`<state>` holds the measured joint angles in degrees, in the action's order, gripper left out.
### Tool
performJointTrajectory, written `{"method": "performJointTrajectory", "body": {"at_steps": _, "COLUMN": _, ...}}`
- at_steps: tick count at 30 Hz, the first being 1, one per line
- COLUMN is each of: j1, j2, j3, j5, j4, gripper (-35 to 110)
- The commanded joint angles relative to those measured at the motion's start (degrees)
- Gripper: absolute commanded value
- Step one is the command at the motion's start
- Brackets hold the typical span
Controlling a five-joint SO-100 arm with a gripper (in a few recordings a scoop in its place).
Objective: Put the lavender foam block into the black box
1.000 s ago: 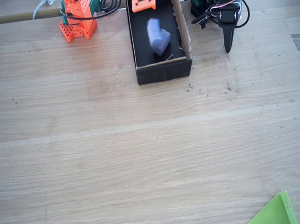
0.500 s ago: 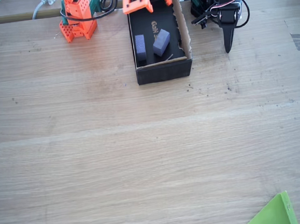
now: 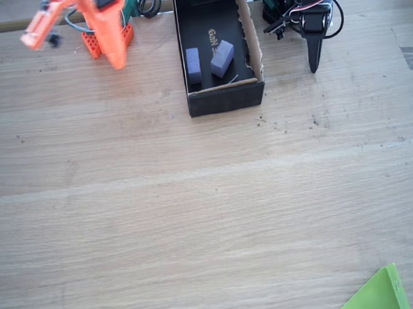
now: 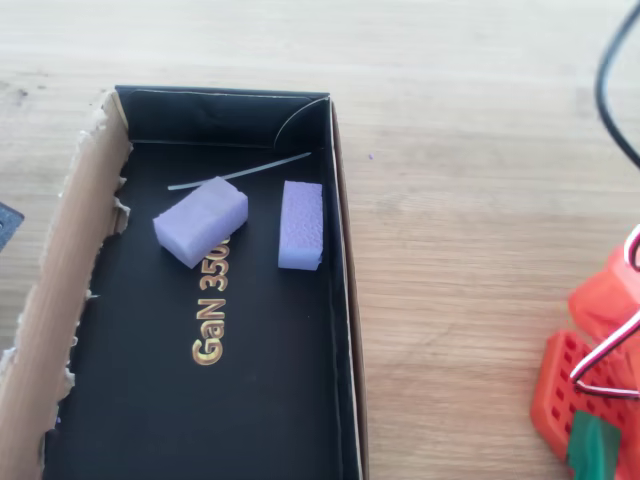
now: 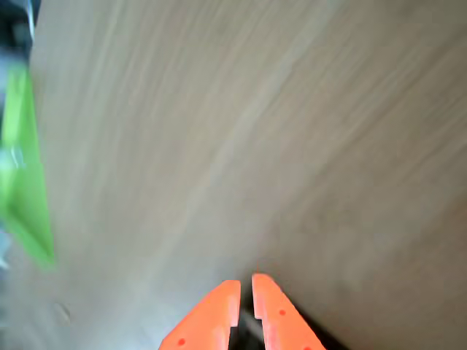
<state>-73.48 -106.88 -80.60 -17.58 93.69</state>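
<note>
The small, slim lavender foam block [image 4: 301, 224] lies in the black cardboard box [image 4: 337, 300], far from the empty orange pincer [image 5: 246, 288], nearly pressed together. It looks light and squishy; pinch its long sides.

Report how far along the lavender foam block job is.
Done: the slim lavender foam block lies flat on the floor of the black box, close to one long wall, apart from the chunkier lavender block beside it. In hand: nothing; the orange pincer in the wrist view has its tips nearly together with nothing between them, over bare table. Left: nothing visible for this block.
</note>
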Motion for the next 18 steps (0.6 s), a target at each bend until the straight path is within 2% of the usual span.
{"method": "performJointTrajectory", "body": {"at_steps": 1, "j1": -4.83, "j2": -3.25, "j3": -9.49, "j5": 0.26, "j4": -10.37, "gripper": 0}}
{"method": "performJointTrajectory", "body": {"at_steps": 6, "j1": -3.78, "j2": 1.58, "j3": -21.8, "j5": -1.14, "j4": -34.01, "gripper": 0}}
{"method": "performJointTrajectory", "body": {"at_steps": 12, "j1": -2.02, "j2": 6.77, "j3": -36.83, "j5": 5.89, "j4": -69.52, "gripper": 0}}
{"method": "performJointTrajectory", "body": {"at_steps": 18, "j1": -3.6, "j2": 1.14, "j3": -45.7, "j5": 4.92, "j4": -74.18, "gripper": 0}}
